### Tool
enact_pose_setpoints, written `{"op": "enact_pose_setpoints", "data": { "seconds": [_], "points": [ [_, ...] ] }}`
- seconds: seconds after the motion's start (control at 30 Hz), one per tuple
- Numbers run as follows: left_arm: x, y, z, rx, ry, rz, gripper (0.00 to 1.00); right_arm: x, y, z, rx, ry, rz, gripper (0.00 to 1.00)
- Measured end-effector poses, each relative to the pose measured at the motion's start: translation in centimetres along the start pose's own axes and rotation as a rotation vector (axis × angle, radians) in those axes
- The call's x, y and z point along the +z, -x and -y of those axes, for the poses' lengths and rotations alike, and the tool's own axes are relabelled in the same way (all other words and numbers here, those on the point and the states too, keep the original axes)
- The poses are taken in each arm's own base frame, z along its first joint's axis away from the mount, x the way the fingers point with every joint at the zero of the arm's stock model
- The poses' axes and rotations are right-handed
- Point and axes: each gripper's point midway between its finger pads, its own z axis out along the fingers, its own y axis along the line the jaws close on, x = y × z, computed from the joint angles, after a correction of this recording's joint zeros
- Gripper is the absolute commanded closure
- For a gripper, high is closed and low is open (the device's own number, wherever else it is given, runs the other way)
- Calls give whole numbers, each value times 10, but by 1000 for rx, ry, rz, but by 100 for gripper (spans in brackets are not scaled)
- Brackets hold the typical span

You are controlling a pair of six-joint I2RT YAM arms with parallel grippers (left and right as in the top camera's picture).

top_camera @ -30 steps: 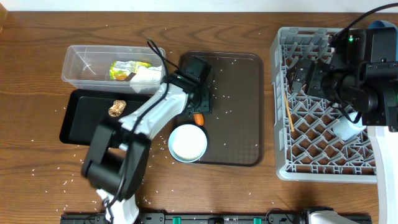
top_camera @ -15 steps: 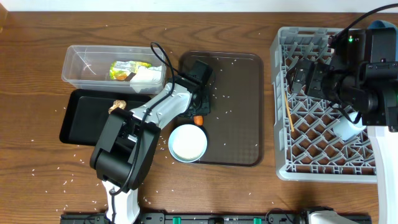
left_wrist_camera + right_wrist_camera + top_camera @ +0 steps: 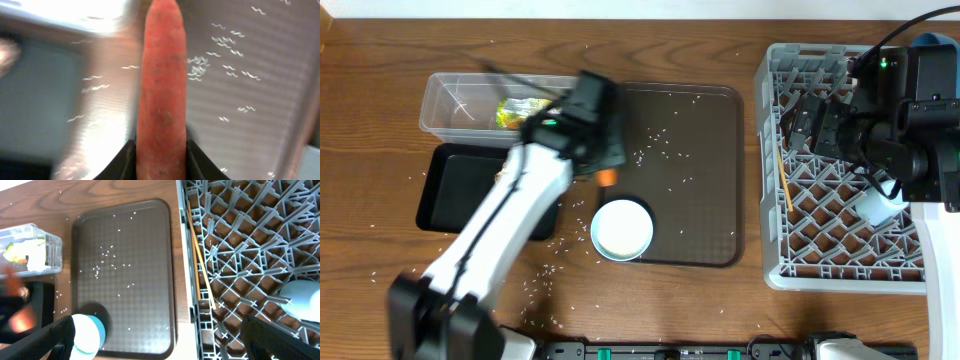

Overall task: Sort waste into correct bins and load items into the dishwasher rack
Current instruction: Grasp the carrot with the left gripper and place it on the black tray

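Note:
My left gripper (image 3: pixel 600 165) is shut on the orange carrot (image 3: pixel 162 75) and holds it above the left edge of the brown serving tray (image 3: pixel 705 215), next to the black tray (image 3: pixel 455 190). The carrot's tip shows in the overhead view (image 3: pixel 608 177). The clear tub (image 3: pixel 460 100) holds the yellow-green wrapper (image 3: pixel 512 110) and the white tissue (image 3: pixel 36 260). A white bowl (image 3: pixel 622 230) sits on the serving tray. My right gripper (image 3: pixel 165 340) is open and empty over the grey rack (image 3: pixel 840 260). The brown lump is mostly hidden under my left arm.
Rice grains (image 3: pixel 655 140) lie scattered on the serving tray and the wooden table. The rack holds wooden chopsticks (image 3: pixel 783 180) along its left side and a pale cup (image 3: pixel 877 205) at its right. The left arm stretches across the black tray.
My left gripper has lifted the carrot off the serving tray and swung left toward the black tray; its view is motion-blurred. The right arm has not moved.

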Motion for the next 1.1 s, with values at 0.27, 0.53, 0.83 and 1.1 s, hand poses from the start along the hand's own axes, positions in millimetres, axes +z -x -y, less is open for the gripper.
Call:
{"op": "enact_pose_setpoints", "data": {
  "seconds": [0.27,0.53,0.83,1.1],
  "points": [
    [-18,8,-106,-352,232,18,73,0,0,0,0,1,2,1],
    [38,-15,-164,-685,308,45,72,0,0,0,0,0,-2,1],
    [55,-22,-198,-871,328,84,37,1,-5,2,2,-7,-21,1],
    [56,-26,-177,-693,218,-20,34,1,-4,2,2,-6,-20,1]
  ]
}}
